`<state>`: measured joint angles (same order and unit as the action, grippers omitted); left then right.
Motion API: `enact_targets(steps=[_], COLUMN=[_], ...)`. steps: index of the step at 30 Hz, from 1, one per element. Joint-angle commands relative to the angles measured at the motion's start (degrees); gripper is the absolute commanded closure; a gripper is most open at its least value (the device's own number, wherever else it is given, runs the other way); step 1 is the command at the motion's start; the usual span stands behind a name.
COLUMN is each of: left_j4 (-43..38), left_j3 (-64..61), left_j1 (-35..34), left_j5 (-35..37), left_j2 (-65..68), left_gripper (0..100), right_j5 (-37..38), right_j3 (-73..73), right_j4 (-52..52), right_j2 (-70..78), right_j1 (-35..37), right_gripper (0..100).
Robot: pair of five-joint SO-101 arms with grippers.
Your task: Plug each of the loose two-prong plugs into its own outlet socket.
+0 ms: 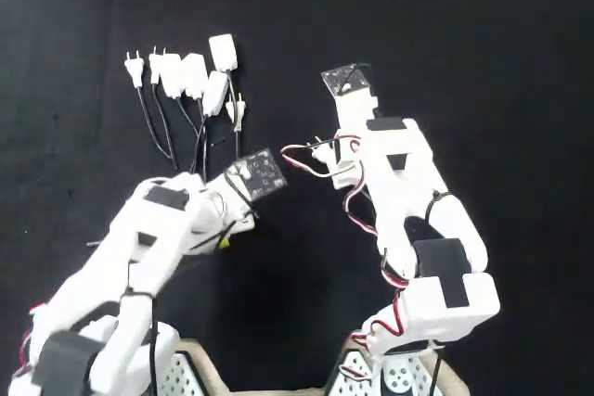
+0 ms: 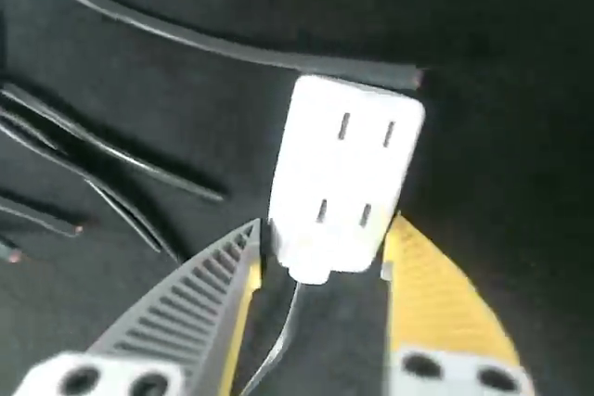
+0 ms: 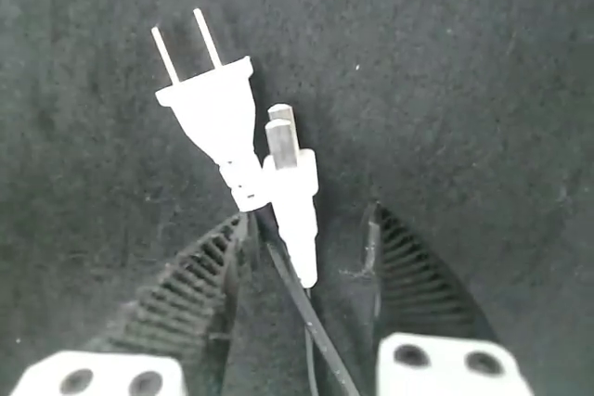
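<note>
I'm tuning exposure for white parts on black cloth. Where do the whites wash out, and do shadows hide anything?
Left wrist view: the outlet block glares, yet its slots read. High view: the plug cluster burns to flat white. Right wrist view: even light, the plug pair shows distinct prongs, no masking shadow.

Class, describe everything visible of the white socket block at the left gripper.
The socket block is a white, plastic-looking rounded rectangle with two pairs of narrow slots on its face. Its near end sits pinched between the left gripper's grey and yellow fingers. A thin cord leaves that end; a black cable runs by its far edge.
</note>
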<state>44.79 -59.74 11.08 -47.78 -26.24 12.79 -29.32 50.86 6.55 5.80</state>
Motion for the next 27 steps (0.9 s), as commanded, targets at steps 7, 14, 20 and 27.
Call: enact_targets(steps=[7,14,20,27], left_j4=[10.81,9.67,1.49,0.97], left_j3=[0.75,1.80,-0.04,1.36], left_j1=[3.38,1.10,-2.77,-3.82], left_j5=[-0.53,1.49,4.04,5.80], left_j2=[-2.90,-2.64,-2.46,-2.55], left_gripper=[91,90,79,73], right_j5=[-0.35,-0.09,0.00,0.00], right_j3=[0.13,0.13,0.04,0.04], right_j4=[-0.97,-0.97,-0.97,-1.05], right_j2=[-0.31,-0.22,-0.22,-0.13], right_j1=[-0.97,-0.88,-0.70,-0.70], right_gripper=[80.8,80.8,80.8,80.8])
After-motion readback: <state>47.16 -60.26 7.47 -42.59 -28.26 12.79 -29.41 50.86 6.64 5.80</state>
